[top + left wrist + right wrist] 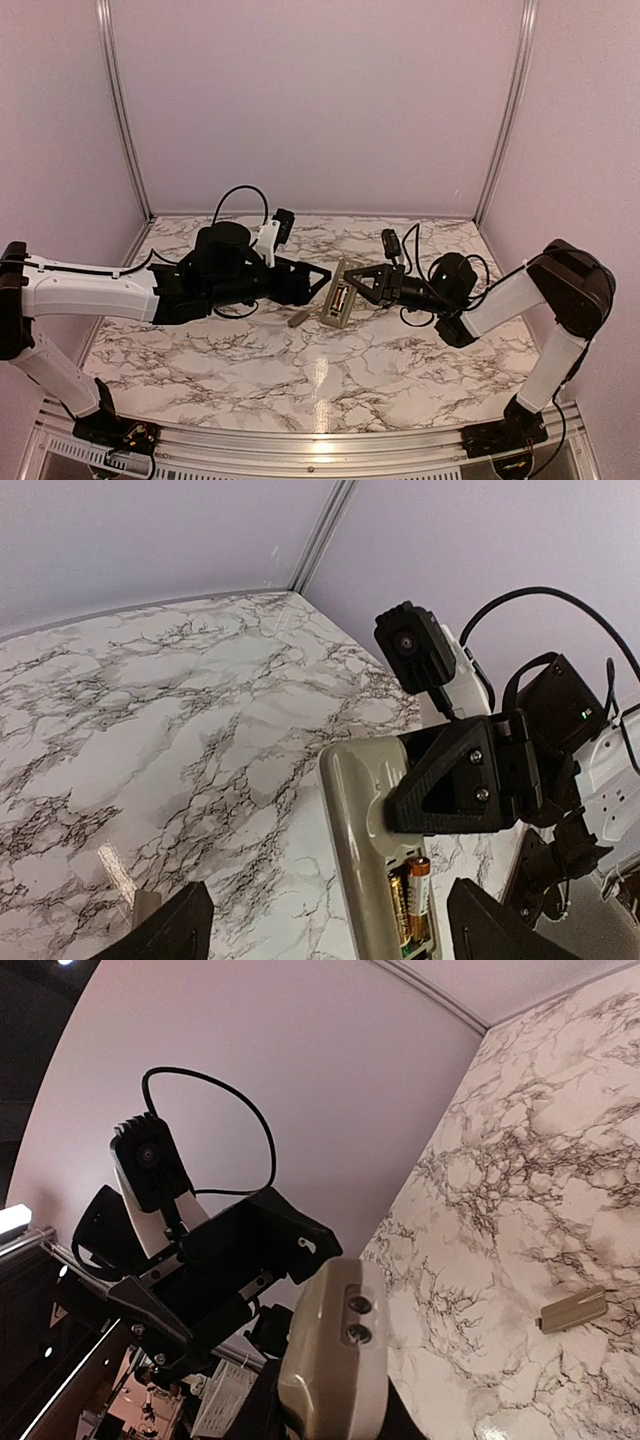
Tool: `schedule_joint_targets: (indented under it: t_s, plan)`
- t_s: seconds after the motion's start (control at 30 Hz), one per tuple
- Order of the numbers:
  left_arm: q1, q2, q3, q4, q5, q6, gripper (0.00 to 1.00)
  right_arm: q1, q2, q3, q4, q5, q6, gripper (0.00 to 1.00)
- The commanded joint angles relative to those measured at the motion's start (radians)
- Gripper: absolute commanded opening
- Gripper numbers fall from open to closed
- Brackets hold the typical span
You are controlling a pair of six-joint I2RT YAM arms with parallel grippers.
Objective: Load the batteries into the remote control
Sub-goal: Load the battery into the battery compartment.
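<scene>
While the right gripper clamped the remote control with the batteries seemingly seated in its bay, the left gripper stood open alongside, so the next move likely called for fetching the cover.

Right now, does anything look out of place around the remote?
Yes: the remote control, clamped in the right end effector, has its battery bay uncovered, both batteries exposed. The beige cover lies loose on the marble table, apart from the remote.
</scene>
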Motion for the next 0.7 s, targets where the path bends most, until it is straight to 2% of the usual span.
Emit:
schedule_joint_targets:
  t_s: [0.0, 0.1, 0.2, 0.3, 0.47, 0.67]
  plan:
    - [0.019, -0.041, -0.037, -0.012, 0.216, 0.076, 0.82, 0.008, 0.006, 0.065, 0.009, -0.066, -0.018, 0.00]
    - [0.010, -0.084, -0.047, -0.073, 0.208, 0.286, 0.74, 0.008, 0.014, 0.103, -0.076, -0.121, -0.018, 0.00]
    - [-0.020, -0.132, -0.080, -0.116, 0.133, 0.523, 0.62, 0.010, 0.014, 0.134, -0.174, -0.185, -0.031, 0.00]
    - [-0.038, -0.175, -0.128, -0.111, 0.123, 0.715, 0.51, 0.017, -0.009, 0.165, -0.336, -0.216, -0.115, 0.00]
    - [-0.048, -0.183, -0.127, -0.162, 0.136, 0.855, 0.44, 0.044, -0.039, 0.233, -0.639, -0.227, -0.279, 0.00]
    - [-0.085, -0.135, -0.088, -0.215, 0.110, 0.898, 0.36, 0.067, -0.028, 0.262, -0.710, -0.257, -0.318, 0.00]
